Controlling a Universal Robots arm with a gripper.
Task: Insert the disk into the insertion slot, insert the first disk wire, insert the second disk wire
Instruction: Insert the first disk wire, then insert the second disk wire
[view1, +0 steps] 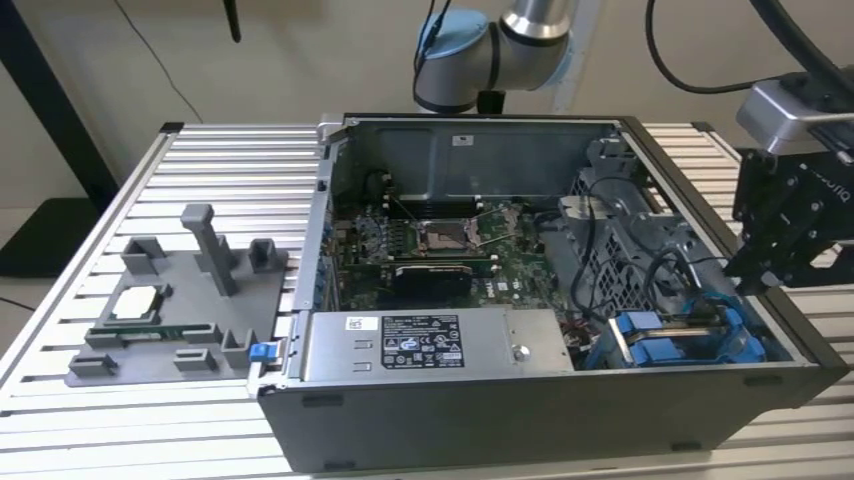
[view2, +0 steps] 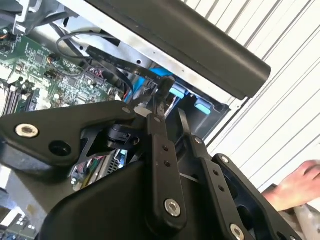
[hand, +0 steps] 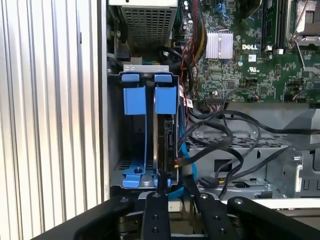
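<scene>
In the first wrist view the disk (hand: 164, 145) stands on edge in the insertion slot (hand: 114, 150), a grey metal bay, held by its blue carrier (hand: 165, 100). An empty blue carrier (hand: 134, 100) stands beside it. A thin blue wire (hand: 183, 157) and black wires (hand: 212, 131) run next to the disk's near end. My gripper (hand: 174, 184) hovers just over that end, its fingers (hand: 159, 192) apart with nothing clearly between them. In the exterior view the gripper (view1: 754, 280) hangs above the bay's blue carriers (view1: 681, 345) at the case's right corner.
The open computer case (view1: 534, 420) lies on a slatted table (view1: 227, 180), with the motherboard (view1: 427, 250) and a silver power-supply box (view1: 434, 345) inside. A grey fixture (view1: 174, 310) with parts is on the exterior view's left. A person's hand (view2: 295, 190) rests on the table outside the case.
</scene>
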